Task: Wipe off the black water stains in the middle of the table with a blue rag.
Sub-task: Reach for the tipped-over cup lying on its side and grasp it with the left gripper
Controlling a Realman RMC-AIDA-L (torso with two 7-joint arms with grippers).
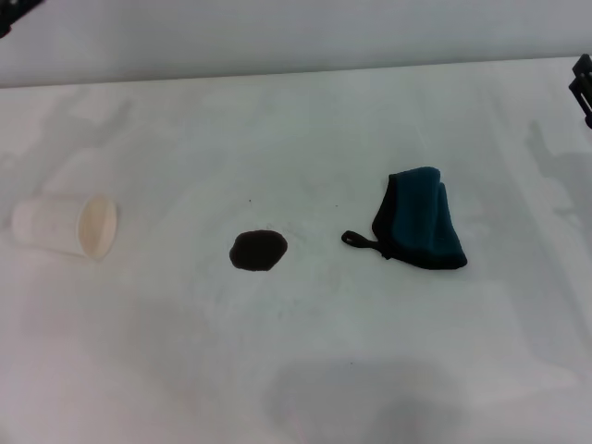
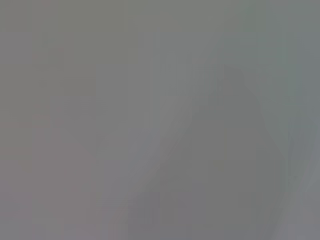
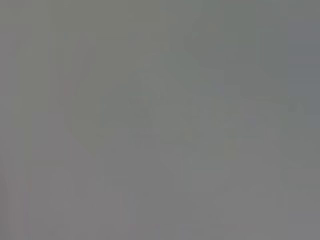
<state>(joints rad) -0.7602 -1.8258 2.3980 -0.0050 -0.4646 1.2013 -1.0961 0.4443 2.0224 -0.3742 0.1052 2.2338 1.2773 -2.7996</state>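
Note:
The black water stain (image 1: 258, 251) is a small oval blot in the middle of the white table (image 1: 305, 361). The blue rag (image 1: 421, 231) lies crumpled to the right of the stain, apart from it, with its black loop tab (image 1: 356, 240) pointing toward the stain. Part of my right gripper (image 1: 583, 88) shows at the far right edge of the head view, well away from the rag. A dark bit of my left arm (image 1: 14, 17) shows at the top left corner. Both wrist views show only plain grey.
A white cup (image 1: 67, 225) lies on its side at the left of the table, its mouth facing right. A tiny dark speck (image 1: 249, 201) sits just beyond the stain. The table's far edge meets a pale wall (image 1: 296, 37).

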